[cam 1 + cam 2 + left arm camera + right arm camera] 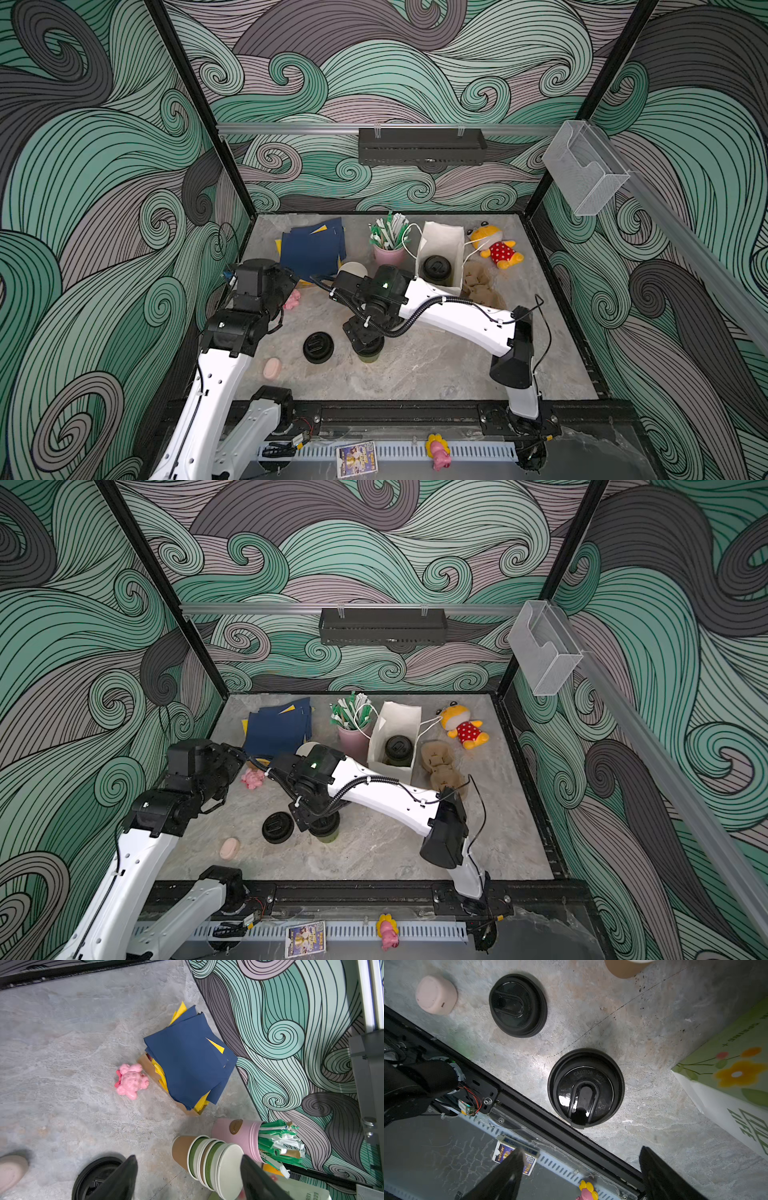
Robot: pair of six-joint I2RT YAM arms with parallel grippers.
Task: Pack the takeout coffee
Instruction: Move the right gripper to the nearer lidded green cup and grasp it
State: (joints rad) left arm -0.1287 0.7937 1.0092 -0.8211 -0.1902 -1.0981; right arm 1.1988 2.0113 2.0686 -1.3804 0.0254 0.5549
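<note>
R gripper [580,1150] is hovering wide over black-lidded olive-green paper cup [586,1086], prob. to straddle it for bagging (twin [436,268] is sitting in white paper bag [442,241]); L gripper [188,1157] is idling wide.

Glossy, smooth round black plastic sip lid [586,1087] just ahead of right pincer [581,1150]; matt grey stone-look counter [654,1022]; matt white paper bag [442,245].
</note>
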